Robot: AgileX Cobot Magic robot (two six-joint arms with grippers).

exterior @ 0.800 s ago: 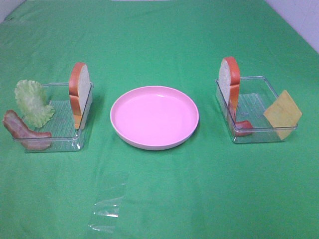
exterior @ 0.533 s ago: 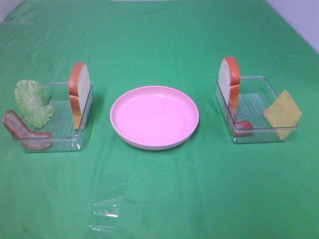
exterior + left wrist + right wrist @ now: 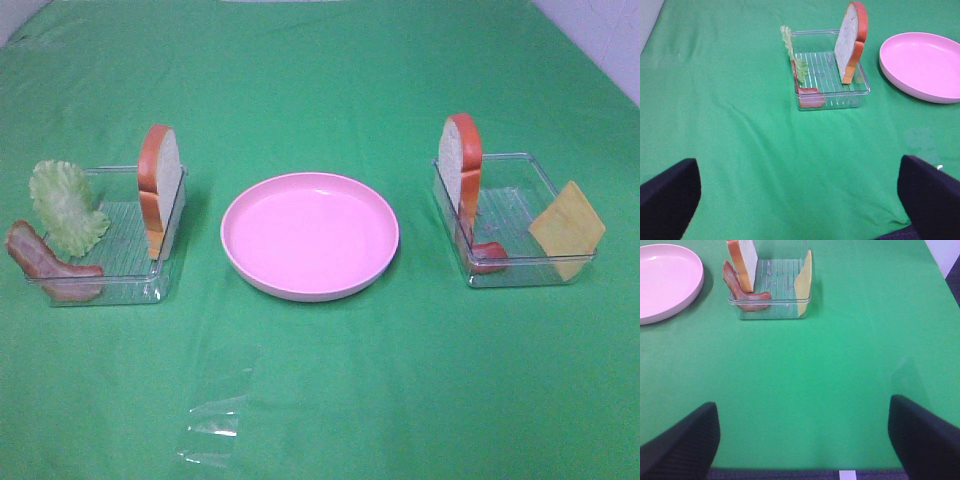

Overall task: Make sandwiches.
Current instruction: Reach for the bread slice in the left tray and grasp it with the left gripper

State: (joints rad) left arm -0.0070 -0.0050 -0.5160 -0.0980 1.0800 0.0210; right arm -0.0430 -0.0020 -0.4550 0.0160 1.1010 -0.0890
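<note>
The sandwiches' parts stand apart in two clear trays. In the left tray (image 3: 100, 282) a bread slice (image 3: 160, 185) stands on edge, with a green lettuce leaf (image 3: 65, 205) and a bacon strip (image 3: 45, 262) leaning on the tray's left wall. The right tray (image 3: 530, 160) holds another upright bread slice (image 3: 462, 160), a red slice (image 3: 488, 256) and a yellow cheese square (image 3: 567, 228). Neither arm shows in the high view. My left gripper (image 3: 800, 200) is open and empty, well short of the left tray. My right gripper (image 3: 800, 440) is likewise open, short of the right tray.
A round pink plate (image 3: 310, 235) sits between the trays with nothing on it. A scrap of clear film (image 3: 215, 420) lies on the green cloth near the front edge. A grey wall edge shows at the far right corner.
</note>
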